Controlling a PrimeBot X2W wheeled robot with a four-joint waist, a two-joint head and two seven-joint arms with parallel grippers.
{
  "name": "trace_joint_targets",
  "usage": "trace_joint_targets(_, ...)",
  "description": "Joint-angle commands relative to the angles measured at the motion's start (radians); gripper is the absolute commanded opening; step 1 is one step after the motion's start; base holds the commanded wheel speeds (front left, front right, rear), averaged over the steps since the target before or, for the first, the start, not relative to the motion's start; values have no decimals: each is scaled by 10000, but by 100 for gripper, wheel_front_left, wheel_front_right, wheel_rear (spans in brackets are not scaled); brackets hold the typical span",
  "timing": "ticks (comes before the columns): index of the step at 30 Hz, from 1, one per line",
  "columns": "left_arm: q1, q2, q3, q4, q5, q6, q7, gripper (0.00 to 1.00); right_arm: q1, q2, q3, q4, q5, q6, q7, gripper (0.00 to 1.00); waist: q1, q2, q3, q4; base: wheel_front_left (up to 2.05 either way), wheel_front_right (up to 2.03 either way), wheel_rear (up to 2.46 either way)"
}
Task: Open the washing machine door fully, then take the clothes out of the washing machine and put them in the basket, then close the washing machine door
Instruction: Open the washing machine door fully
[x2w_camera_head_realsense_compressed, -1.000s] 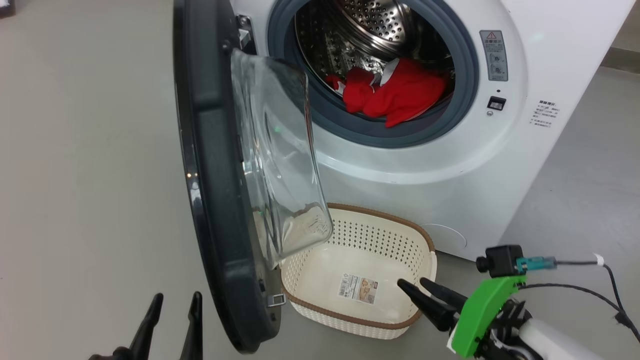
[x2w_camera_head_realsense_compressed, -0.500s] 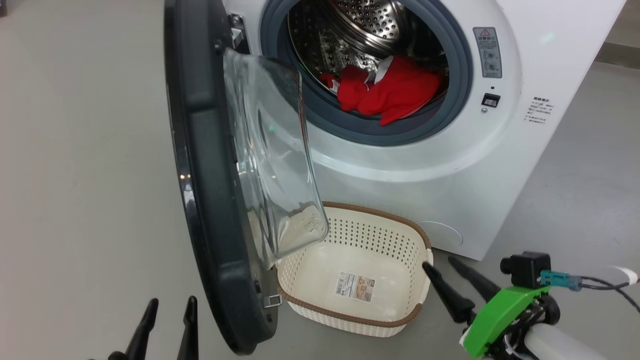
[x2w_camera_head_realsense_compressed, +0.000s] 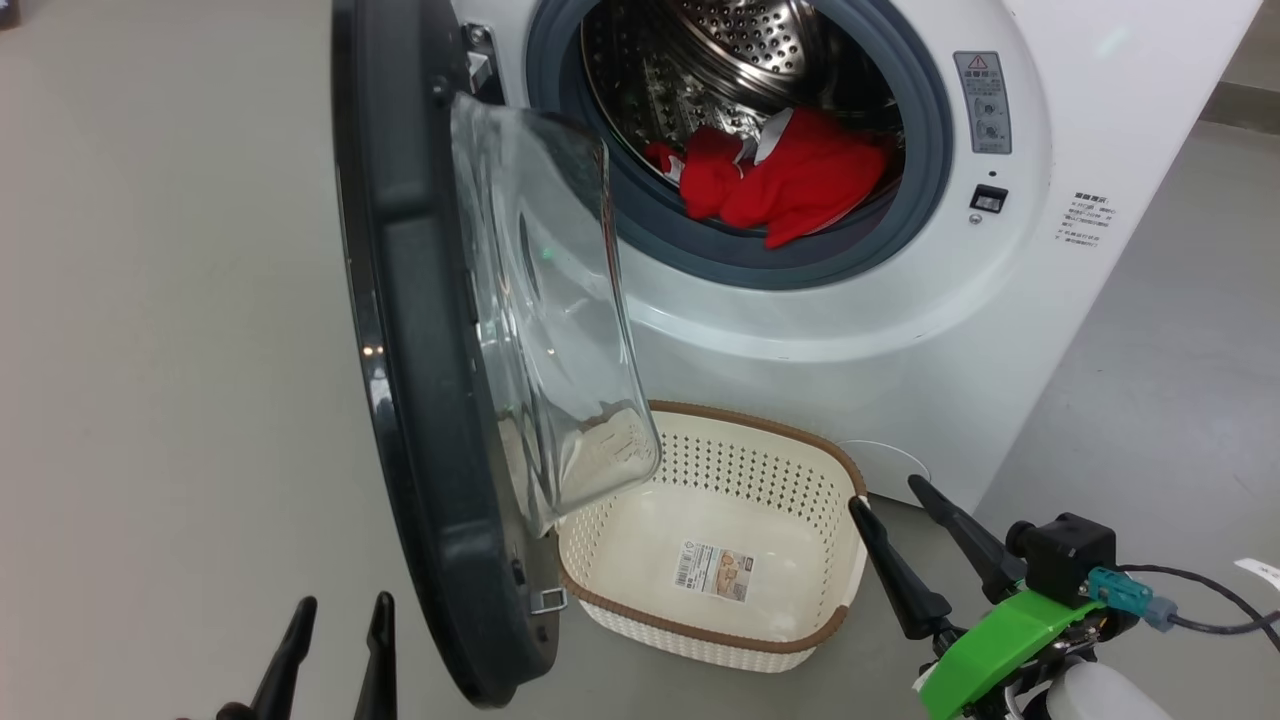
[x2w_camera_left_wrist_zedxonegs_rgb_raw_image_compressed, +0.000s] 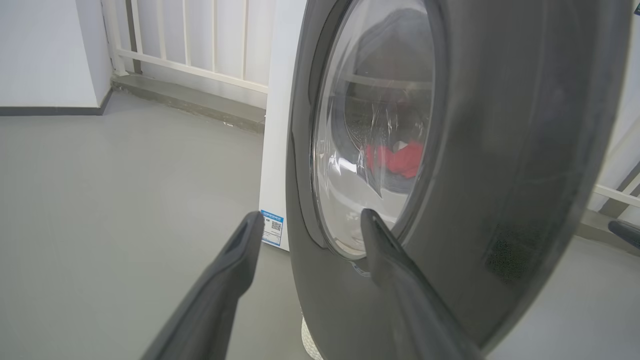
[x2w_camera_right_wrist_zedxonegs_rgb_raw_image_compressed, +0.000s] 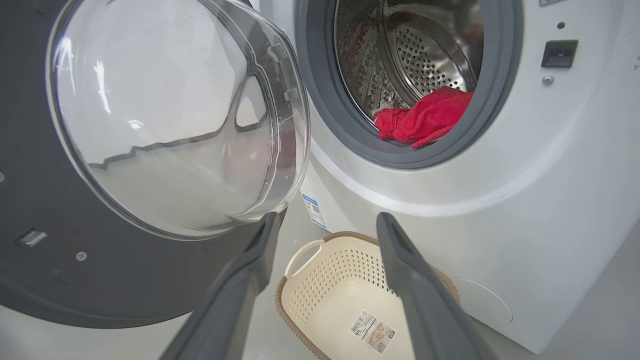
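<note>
The white washing machine (x2w_camera_head_realsense_compressed: 860, 330) stands with its door (x2w_camera_head_realsense_compressed: 420, 330) swung out to the left, glass bowl facing the drum. The red clothes (x2w_camera_head_realsense_compressed: 790, 180) lie in the steel drum at the gasket's lower lip, and show again as clothes (x2w_camera_right_wrist_zedxonegs_rgb_raw_image_compressed: 425, 117) from the right wrist. The cream basket (x2w_camera_head_realsense_compressed: 650, 625) sits empty on the floor below the opening. My right gripper (x2w_camera_head_realsense_compressed: 885, 493) is open beside the basket's right rim, pointing at the machine (x2w_camera_right_wrist_zedxonegs_rgb_raw_image_compressed: 550, 175). My left gripper (x2w_camera_head_realsense_compressed: 344, 603) is open, low, just outside the door's black rim (x2w_camera_left_wrist_zedxonegs_rgb_raw_image_compressed: 500, 150).
Grey floor (x2w_camera_head_realsense_compressed: 170, 350) stretches wide to the left of the door. A white railing (x2w_camera_left_wrist_zedxonegs_rgb_raw_image_compressed: 200, 55) and a low ledge run behind the machine. A black cable (x2w_camera_head_realsense_compressed: 1200, 590) trails from my right wrist. A blue label sticker (x2w_camera_left_wrist_zedxonegs_rgb_raw_image_compressed: 272, 227) marks the machine's lower side.
My right gripper has moved from over the basket's inside to the right and toward the machine, past the basket's right rim. The head camera shifted slightly. The left gripper kept still.
</note>
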Motion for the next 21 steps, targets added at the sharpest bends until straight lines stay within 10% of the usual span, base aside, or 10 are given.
trace_joint_targets(1, -219, 83, 333, -204, -29, 49, -78, 100, 171, 118, -153, -432, -405, 63, -119, 100, 0, 0, 6, -3, 0, 0, 0)
trace_joint_targets(21, -165, 83, 306, -204, -12, 57, -78, 100, 1184, 954, -1579, -683, -2120, 63, -120, 100, 0, 0, -130, -52, 0, 0, 0)
